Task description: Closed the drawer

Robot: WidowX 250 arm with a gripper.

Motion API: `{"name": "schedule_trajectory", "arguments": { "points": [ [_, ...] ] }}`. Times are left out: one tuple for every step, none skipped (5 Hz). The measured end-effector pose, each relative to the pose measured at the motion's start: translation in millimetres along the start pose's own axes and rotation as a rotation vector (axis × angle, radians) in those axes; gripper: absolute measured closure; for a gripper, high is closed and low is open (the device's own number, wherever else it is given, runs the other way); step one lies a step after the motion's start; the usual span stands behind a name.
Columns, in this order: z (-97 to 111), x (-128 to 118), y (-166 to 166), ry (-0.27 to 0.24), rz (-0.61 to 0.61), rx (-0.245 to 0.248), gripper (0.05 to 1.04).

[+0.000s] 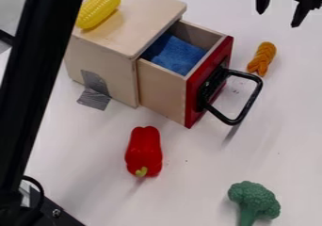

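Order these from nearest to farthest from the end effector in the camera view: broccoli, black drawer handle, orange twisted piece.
1. Orange twisted piece, just below the end effector in the picture
2. Black drawer handle, right of centre
3. Broccoli, near the bottom edge

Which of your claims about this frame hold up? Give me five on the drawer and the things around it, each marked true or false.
1. The drawer stands open. True.
2. The corn lies inside the drawer. False: it lies on top of the wooden box.
3. A blue cloth is in the drawer. True.
4. The gripper has hold of the black handle. False: its fingers are apart, away from the handle.
5. The red pepper lies on the white table. True.
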State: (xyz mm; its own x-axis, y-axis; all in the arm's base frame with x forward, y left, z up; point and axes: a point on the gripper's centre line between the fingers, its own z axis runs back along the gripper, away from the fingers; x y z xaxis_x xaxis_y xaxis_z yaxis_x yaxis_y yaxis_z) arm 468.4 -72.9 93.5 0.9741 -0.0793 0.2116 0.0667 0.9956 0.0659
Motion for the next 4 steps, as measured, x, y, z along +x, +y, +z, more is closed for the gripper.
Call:
{"name": "schedule_trajectory", "arguments": {
  "points": [
    [-26.1,-10.6,-1.7,0.066,-0.005,0.004,0.086],
    [-25.6,-10.2,-9.9,0.063,-0.017,-0.009,0.086],
    [-10.7,-1.6,-34.0,0.018,-0.075,-0.019,0.086],
    [-9.4,-4.5,-50.3,0.018,-0.116,-0.029,0.086]
  ]
}}
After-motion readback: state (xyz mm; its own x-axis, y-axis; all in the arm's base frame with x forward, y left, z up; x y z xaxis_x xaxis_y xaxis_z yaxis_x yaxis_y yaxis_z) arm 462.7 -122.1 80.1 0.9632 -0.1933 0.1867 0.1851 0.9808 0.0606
